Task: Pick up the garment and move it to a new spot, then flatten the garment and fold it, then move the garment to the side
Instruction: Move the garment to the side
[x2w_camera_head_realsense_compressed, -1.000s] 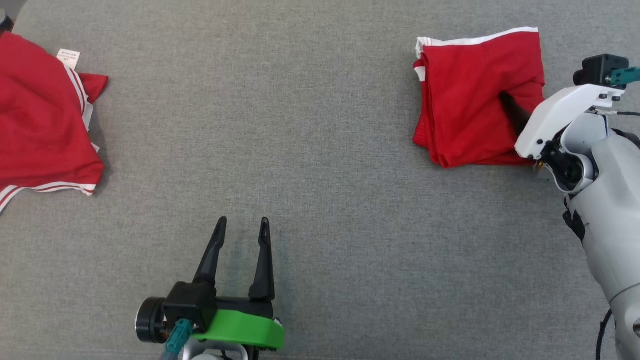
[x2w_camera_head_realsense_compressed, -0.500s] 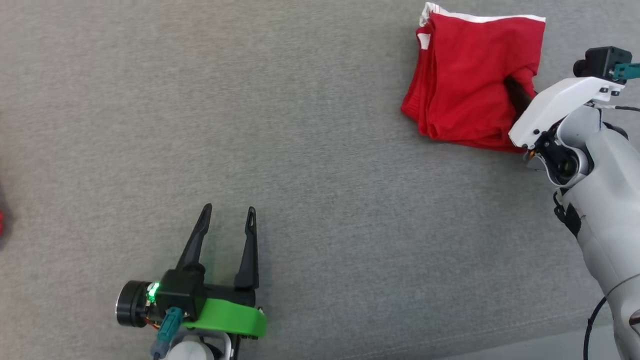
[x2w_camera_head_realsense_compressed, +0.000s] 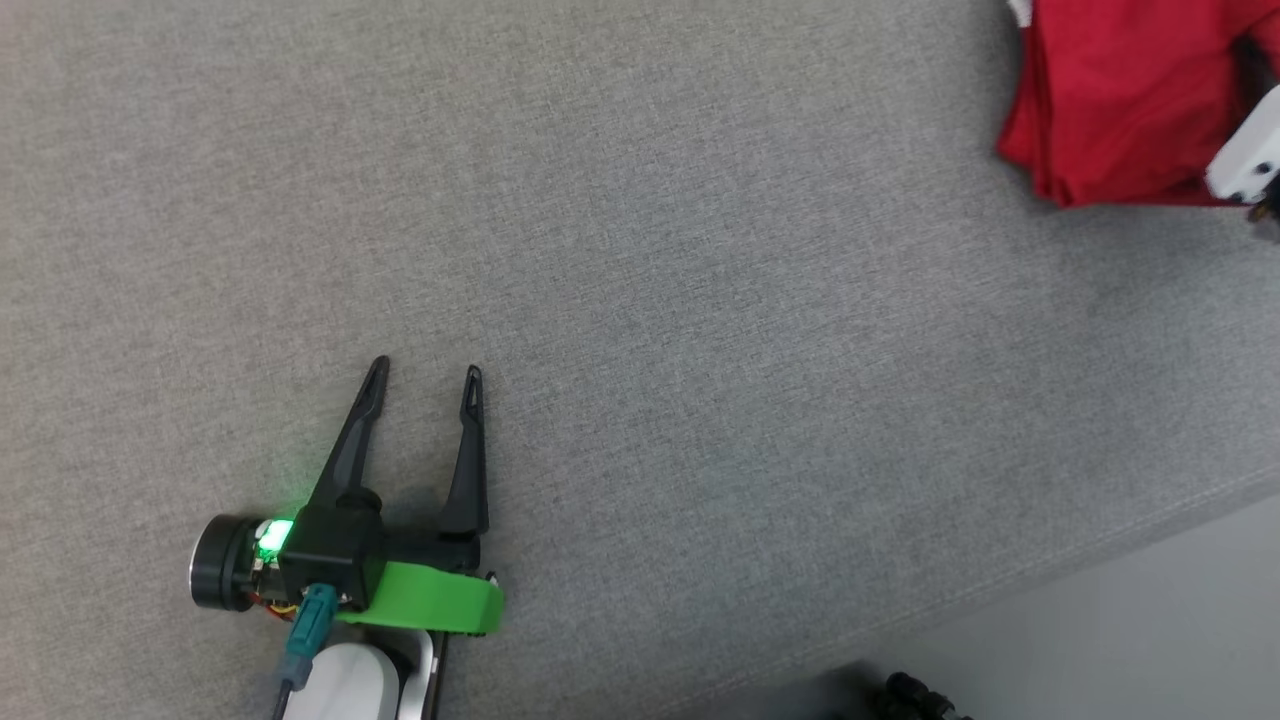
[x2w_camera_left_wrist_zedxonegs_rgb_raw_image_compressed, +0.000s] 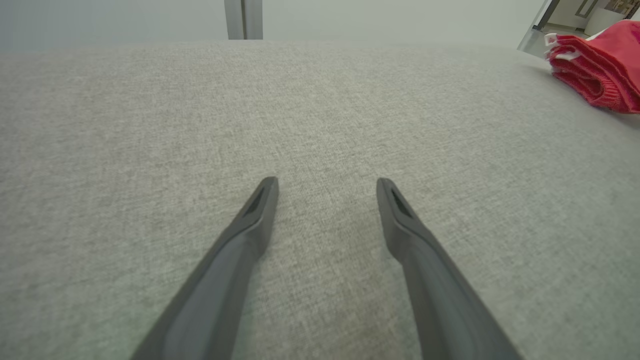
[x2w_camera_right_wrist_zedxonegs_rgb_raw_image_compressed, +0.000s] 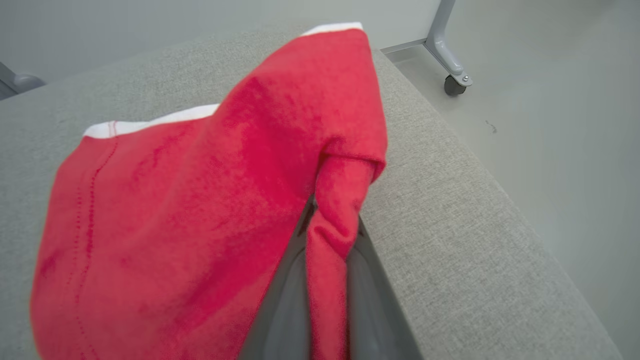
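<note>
The big gray table (x2w_camera_head_realsense_compressed: 640, 300) has a soft cloth top, and the pale floor (x2w_camera_head_realsense_compressed: 1150, 630) shows past its edge at the lower right of the head view. The red garment (x2w_camera_head_realsense_compressed: 1110, 100) sits folded at the far right of the table, near that edge, with its white trim (x2w_camera_right_wrist_zedxonegs_rgb_raw_image_compressed: 150, 122) on the far side. The left gripper (x2w_camera_head_realsense_compressed: 425, 368) rests low over bare table, well apart from the garment, with its two fingers spread wide and nothing between them. The right gripper (x2w_camera_right_wrist_zedxonegs_rgb_raw_image_compressed: 332, 220) has its two fingers pressed together on a small fold at the garment's near edge, and the red cloth rises like a little tent from that pinch. I think this is the last step, moving the folded garment to the side. To do it well, the right arm should go slow and low, so the layers slide together and do not fall open. It should stop before the table's edge, then lay the cloth flat before it lets go. One pinch holds only a bit of cloth, so a fast tug could pull the top layer loose. A second ago the right fingers were apart, with one lying on the flat garment. Now they are closed on it and the cloth is bunched up. The head camera has turned too, so the whole picture has shifted.
</note>
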